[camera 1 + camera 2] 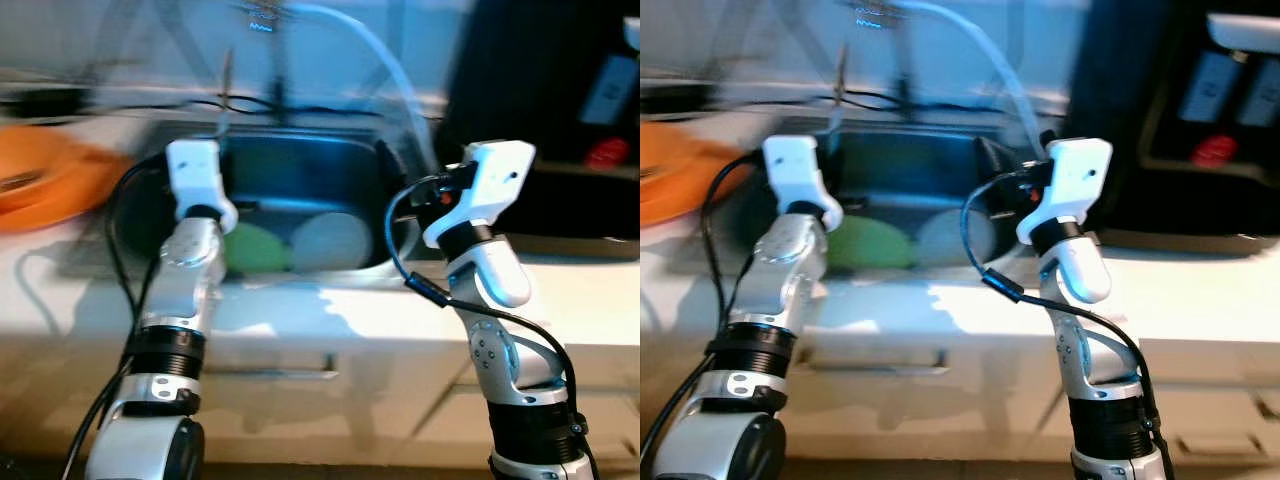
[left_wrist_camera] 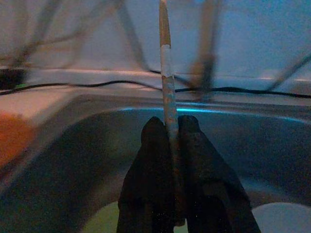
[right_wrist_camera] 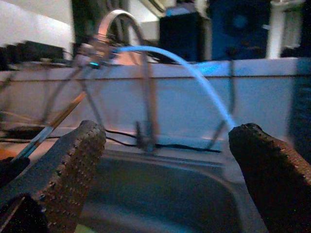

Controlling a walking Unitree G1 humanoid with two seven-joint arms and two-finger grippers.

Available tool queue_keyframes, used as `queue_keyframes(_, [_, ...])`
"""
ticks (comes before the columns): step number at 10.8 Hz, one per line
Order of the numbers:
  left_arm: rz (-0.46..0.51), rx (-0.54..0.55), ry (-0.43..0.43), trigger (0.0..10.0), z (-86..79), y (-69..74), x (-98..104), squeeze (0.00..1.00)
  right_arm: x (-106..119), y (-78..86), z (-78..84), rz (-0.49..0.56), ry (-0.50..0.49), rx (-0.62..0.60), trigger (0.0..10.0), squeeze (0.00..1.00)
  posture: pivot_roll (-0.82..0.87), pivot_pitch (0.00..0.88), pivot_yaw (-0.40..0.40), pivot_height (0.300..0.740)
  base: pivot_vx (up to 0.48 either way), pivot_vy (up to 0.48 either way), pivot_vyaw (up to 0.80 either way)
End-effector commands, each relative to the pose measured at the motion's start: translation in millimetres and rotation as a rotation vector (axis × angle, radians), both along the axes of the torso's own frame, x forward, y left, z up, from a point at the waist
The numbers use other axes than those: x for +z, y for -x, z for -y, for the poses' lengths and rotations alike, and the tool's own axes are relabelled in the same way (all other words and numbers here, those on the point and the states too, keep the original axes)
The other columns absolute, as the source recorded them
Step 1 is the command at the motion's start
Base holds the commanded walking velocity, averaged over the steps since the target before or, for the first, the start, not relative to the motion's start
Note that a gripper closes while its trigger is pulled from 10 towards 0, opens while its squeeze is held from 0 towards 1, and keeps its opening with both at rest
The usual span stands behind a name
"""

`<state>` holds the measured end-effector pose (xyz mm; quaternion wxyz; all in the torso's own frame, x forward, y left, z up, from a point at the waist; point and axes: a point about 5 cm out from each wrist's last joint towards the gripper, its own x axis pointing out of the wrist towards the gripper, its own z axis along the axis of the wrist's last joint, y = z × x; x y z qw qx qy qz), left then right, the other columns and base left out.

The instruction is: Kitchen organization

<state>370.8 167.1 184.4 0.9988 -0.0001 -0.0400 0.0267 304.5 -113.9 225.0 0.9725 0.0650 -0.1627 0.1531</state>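
With the left claw (image 2: 170, 145) clamped on a chopstick (image 2: 165, 73) above the sink (image 1: 300, 165), keep it upright; right claw (image 3: 165, 160) gapes beside.

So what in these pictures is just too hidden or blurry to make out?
- Orange thing on the counter: blurred and cut by the left eye view's edge; what it is stays unclear.
- Green dish and white dish in the sink: partly behind the left arm and front rim.
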Motion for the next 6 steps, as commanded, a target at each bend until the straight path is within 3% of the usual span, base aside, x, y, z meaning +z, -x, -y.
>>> queue_keyframes(1, [-0.009, -0.002, -0.012, 0.0, 2.9, -2.7, 2.3, 0.0, 2.6, 0.9, 2.8, 0.013, 0.008, -0.013, 10.0, 0.0, -0.06, 0.019, -0.002, 0.74, 0.0, 0.0, 0.0])
queue_keyframes(3, [-0.097, 0.007, -0.027, 0.0, -0.4, -7.0, -11.1, 0.0, 1.9, 1.3, 1.4, 0.009, 0.006, -0.01, 10.0, 0.0, -0.06, 0.023, -0.001, 0.74, 0.0, 0.0, 0.0])
queue_keyframes(5, [-0.227, 0.0, -0.039, 1.5, -8.4, -13.2, -27.3, 0.0, -3.2, 2.8, -8.4, -0.043, 0.021, 0.092, 10.0, 0.0, -0.06, 0.031, 0.007, 0.74, 0.0, 0.0, 0.0])
queue_keyframes(6, [-0.252, -0.006, -0.046, 1.6, -11.0, -14.6, -29.7, 0.0, -8.2, 4.5, -13.4, -0.092, 0.017, 0.159, 10.0, 0.0, -0.06, 0.038, 0.01, 0.74, 0.0, 0.0, 0.0])
